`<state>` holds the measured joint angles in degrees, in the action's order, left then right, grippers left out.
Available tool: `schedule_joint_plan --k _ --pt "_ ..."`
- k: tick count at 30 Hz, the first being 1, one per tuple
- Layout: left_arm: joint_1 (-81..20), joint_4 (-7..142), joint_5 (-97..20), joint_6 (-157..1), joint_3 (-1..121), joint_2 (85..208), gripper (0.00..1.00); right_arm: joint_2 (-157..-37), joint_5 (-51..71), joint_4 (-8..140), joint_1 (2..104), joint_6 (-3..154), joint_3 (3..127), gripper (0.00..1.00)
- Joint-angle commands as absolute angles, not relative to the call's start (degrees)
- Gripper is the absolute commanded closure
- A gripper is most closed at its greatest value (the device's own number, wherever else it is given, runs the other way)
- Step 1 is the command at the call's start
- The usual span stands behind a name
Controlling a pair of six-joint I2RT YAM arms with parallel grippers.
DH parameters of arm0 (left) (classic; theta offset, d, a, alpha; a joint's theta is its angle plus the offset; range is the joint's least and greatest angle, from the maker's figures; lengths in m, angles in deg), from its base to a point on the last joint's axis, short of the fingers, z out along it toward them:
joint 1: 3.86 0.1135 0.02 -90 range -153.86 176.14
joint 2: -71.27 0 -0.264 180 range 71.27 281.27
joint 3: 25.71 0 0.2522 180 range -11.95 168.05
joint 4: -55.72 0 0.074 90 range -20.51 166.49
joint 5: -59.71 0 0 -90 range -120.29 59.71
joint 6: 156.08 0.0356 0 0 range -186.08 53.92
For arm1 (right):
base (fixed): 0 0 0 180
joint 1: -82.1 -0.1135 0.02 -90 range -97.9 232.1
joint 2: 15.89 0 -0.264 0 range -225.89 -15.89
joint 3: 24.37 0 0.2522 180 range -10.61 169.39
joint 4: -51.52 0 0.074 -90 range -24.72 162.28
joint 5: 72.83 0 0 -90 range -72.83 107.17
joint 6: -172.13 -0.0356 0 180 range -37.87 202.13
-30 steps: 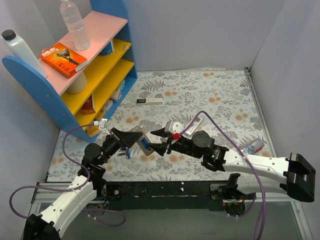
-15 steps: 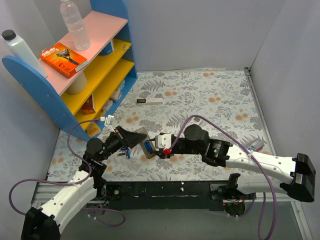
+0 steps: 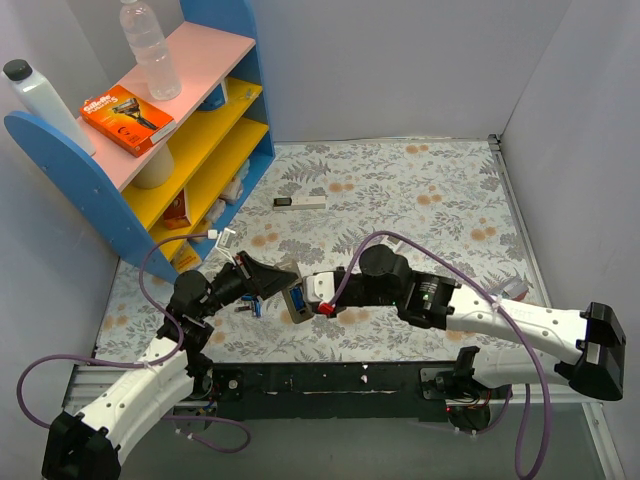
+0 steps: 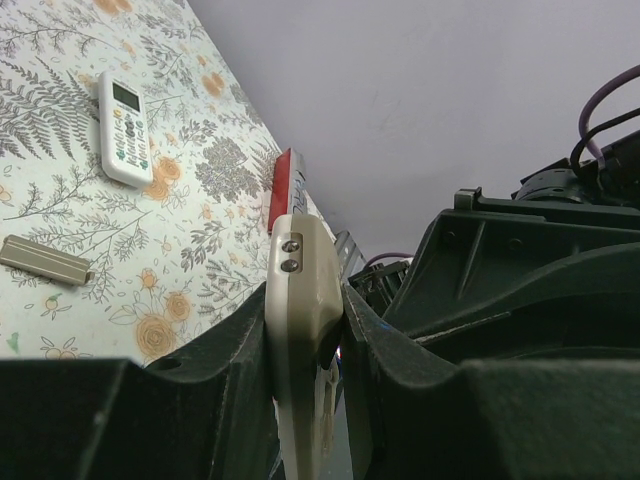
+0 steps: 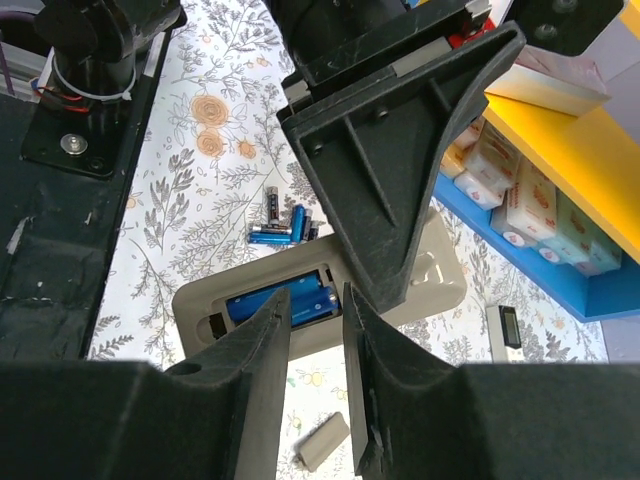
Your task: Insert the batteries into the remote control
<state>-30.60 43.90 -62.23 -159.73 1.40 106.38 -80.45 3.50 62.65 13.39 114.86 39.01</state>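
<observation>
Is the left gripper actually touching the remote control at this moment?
Touching. The left wrist view shows the remote control edge-on, pinched between both fingers of the left gripper with no gap.

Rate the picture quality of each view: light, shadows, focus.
Top external: even, soft light, faint shadows, sharp throughout. Left wrist: the left gripper fills the near frame dark and soft, while the slim remote on the cloth is crisp. Right wrist: the right gripper is near-black with little detail, but the remote control and the loose batteries are well lit and sharp.

blue batteries (image 5: 270, 238), beige remote (image 5: 443, 278) — floral tablecloth (image 5: 190, 170)
</observation>
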Motion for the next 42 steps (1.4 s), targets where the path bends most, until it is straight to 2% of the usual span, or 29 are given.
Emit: schedule_joint_plan --k 1,8,22,42 --pt "-30.67 44.08 -63.95 -158.63 4.31 106.6 1.0 -81.28 3.37 62.73 13.46 116.67 42.73 0.67" --pt "-30.76 44.17 -64.39 -158.63 4.58 106.6 1.0 -82.78 3.37 64.31 13.63 117.11 43.88 0.71" --pt "-30.67 42.59 -64.47 -159.42 4.84 106.43 1.0 -84.54 2.58 66.67 13.63 116.58 43.62 0.86" --pt "-30.67 37.14 -63.07 -163.11 5.02 102.03 1.0 -85.59 4.34 65.89 14.86 112.54 37.47 0.9"
